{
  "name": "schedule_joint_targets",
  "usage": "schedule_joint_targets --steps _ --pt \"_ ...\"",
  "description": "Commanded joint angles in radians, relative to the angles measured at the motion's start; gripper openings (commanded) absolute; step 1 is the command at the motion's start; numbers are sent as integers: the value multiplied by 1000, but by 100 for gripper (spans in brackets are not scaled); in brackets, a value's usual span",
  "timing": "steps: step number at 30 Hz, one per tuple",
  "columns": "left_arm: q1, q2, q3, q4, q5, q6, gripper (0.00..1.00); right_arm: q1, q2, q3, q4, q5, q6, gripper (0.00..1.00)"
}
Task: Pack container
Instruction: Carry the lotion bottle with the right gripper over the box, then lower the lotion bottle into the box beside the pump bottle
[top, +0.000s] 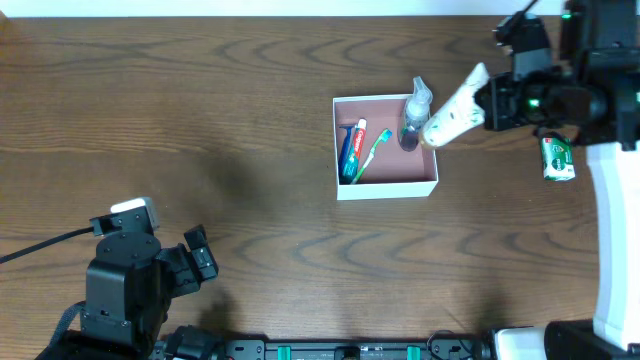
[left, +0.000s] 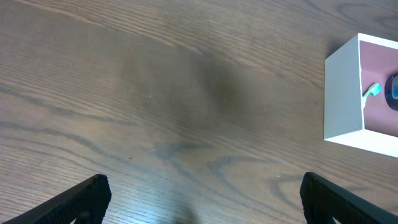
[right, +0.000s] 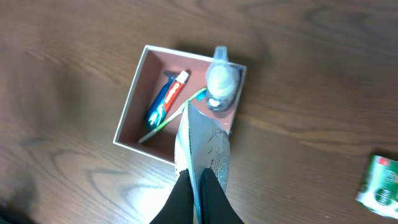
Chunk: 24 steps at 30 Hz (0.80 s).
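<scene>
Four items already sit in the container (top: 388, 188), which stands mid-tabletop (top: 200, 120): a blue razor, toothpaste (top: 350, 148), toothbrush (top: 372, 152) and a clear bottle (top: 415, 115) in the far right corner, apparently upright. Right gripper (top: 487, 100) is clamped on one end of a white tube (top: 452, 113). The tube's free end hangs over the container's right wall, just beside the bottle.

Main risks, as I judge them:
- The tube tip hits the bottle and tips it.
- The tube catches on the rim, or gets released too far right and lands outside.
- The only free floor is the near right part, so the tube may end up propped on the wall.

Green packet (top: 558, 158) lies outside on the right, well apart. Left gripper (top: 203, 255) is spread wide, empty, parked at the near left.
</scene>
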Motion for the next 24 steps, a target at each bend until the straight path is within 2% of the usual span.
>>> schedule_joint_targets --steps 1,8,24 --pt "6 0 -1 0 -8 -9 98 33 18 1 13 -25 23 1" --pt "6 0 -1 0 -8 -9 98 74 90 0 -4 69 19 1" --pt "6 0 -1 0 -8 -9 98 88 220 -1 20 70 10 1"
